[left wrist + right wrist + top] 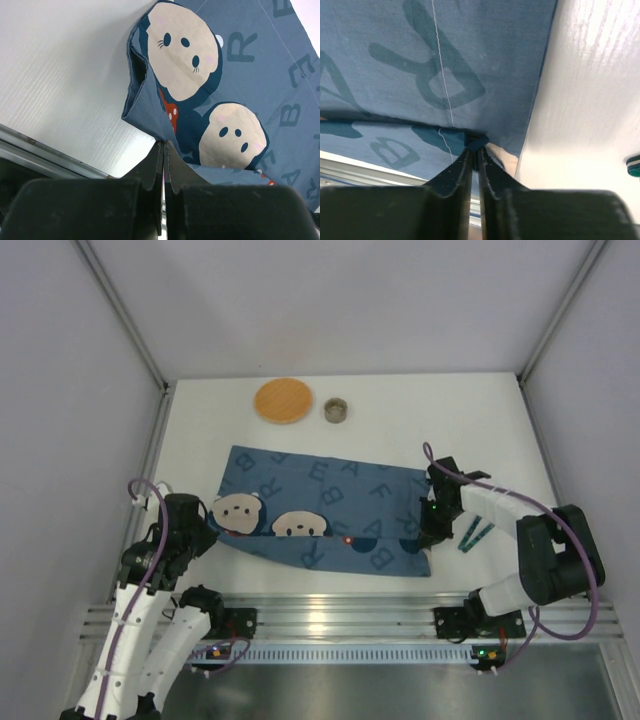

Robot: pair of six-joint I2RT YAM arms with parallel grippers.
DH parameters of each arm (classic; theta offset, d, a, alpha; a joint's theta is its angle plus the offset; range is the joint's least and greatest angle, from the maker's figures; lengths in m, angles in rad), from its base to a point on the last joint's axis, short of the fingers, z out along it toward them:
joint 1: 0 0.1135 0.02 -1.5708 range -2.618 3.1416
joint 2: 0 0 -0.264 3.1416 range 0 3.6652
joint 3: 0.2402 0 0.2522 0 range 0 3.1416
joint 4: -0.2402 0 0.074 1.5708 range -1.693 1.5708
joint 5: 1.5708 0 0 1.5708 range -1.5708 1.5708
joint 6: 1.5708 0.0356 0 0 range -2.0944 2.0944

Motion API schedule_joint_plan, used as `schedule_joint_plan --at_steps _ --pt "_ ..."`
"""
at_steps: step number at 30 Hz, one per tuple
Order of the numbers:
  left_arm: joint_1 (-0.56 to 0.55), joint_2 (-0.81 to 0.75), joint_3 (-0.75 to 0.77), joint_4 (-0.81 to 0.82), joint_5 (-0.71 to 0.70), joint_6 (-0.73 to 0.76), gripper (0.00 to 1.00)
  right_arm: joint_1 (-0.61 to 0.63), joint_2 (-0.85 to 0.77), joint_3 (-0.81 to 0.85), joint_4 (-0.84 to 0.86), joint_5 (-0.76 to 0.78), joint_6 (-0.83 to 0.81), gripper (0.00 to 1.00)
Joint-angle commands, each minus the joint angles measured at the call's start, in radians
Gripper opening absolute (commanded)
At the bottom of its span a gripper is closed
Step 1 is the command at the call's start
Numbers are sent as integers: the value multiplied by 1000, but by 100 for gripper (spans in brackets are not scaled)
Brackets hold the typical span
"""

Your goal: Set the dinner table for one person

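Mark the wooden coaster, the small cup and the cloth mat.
wooden coaster [283, 400], top view, centre of its disc.
small cup [337, 410], top view, its open mouth.
cloth mat [350, 495], top view, flat lettered middle.

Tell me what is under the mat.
Only white table shows round the mat, which is doubled over where the left gripper and right gripper pinch it. Anything beneath it is hidden.

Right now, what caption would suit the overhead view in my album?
Two arms' jaws pinch the ends of a blue bear-print mat on the white dinner table, wooden coaster and small tin behind.
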Motion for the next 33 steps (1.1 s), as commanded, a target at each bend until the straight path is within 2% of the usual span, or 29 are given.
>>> schedule_joint_plan --at_steps 1,2,7,14,21,27,31,32,33 --pt "6 -6 1 4 0 13 0 13 -10 -7 18 1 6 5" --pt "5 -7 1 4 0 13 0 14 -20 -6 11 -1 5 0" --pt "5 -17 35 -27 -12 -5 0 34 -118 2 -51 -66 9 0" --pt "5 -47 72 -56 -43 -30 0 264 -388 -41 -219 -59 80 0" --pt "5 -52 60 -91 -32 -25 0 355 -580 -150 -342 -80 100 0" --pt "5 -47 72 -154 -49 -18 0 580 -682 -237 -387 -79 196 0" --pt "5 -37 101 -213 -56 -12 0 711 -666 -273 -387 -68 262 2" --pt "5 -35 104 -227 -57 -15 0 758 -630 -285 -385 -71 268 17" --pt "5 -34 109 -246 -58 -13 0 795 -587 -305 -388 -65 274 48"
